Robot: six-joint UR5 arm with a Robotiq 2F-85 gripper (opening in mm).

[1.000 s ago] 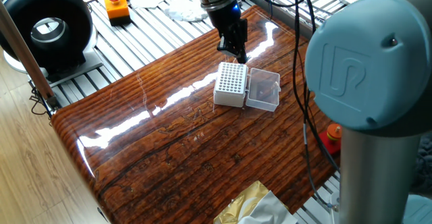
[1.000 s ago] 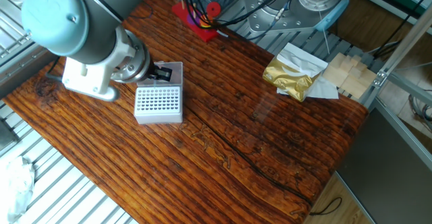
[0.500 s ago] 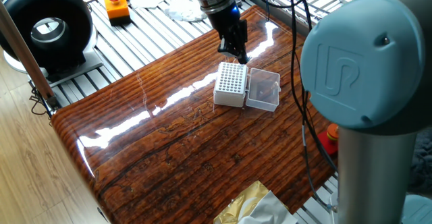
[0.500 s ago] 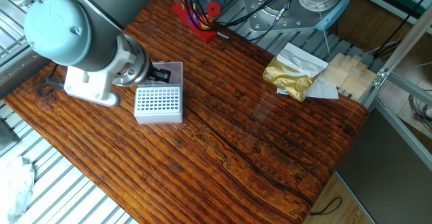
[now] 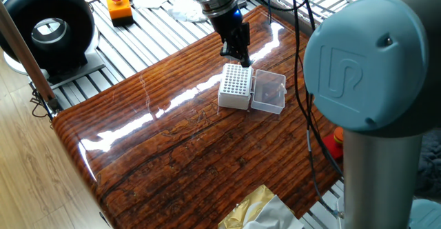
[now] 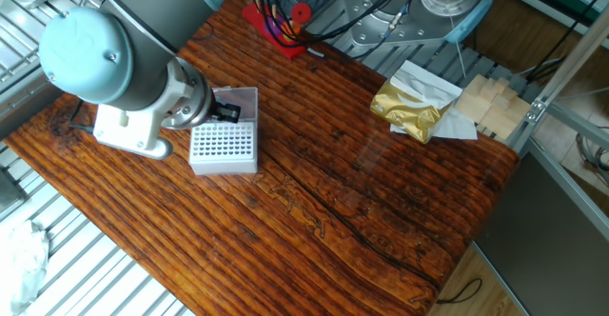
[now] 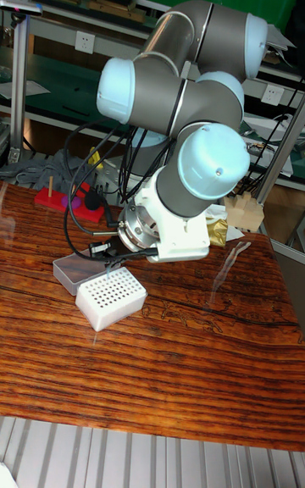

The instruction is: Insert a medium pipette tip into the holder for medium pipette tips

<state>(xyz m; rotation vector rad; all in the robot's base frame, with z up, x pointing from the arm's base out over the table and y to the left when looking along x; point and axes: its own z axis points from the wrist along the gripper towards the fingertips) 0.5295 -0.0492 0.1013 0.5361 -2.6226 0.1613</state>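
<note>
The holder [image 5: 234, 87] is a small white block with a grid of holes on top, standing on the wooden table. Its clear lid [image 5: 269, 92] lies open beside it. My gripper [image 5: 239, 55] points down just above the holder's far edge, its black fingers close together. In the other fixed view the gripper [image 6: 226, 112] sits between the lid [image 6: 240, 99] and the holder [image 6: 224, 147]. The tall fixed view shows the holder [image 7: 110, 295] below the gripper [image 7: 108, 252]. The medium pipette tip is too small to make out in any view.
A gold foil bag [image 6: 411, 107] with white paper and wooden blocks [image 6: 490, 102] lies at one table corner. Red parts and cables [image 6: 281, 23] sit at the table's edge. An orange button box [image 5: 120, 7] and a black round device [image 5: 48, 29] stand off the table.
The gripper has shifted slightly over the holder's far edge, and the arm's elbow has moved a little. The holder and lid have stayed put.
</note>
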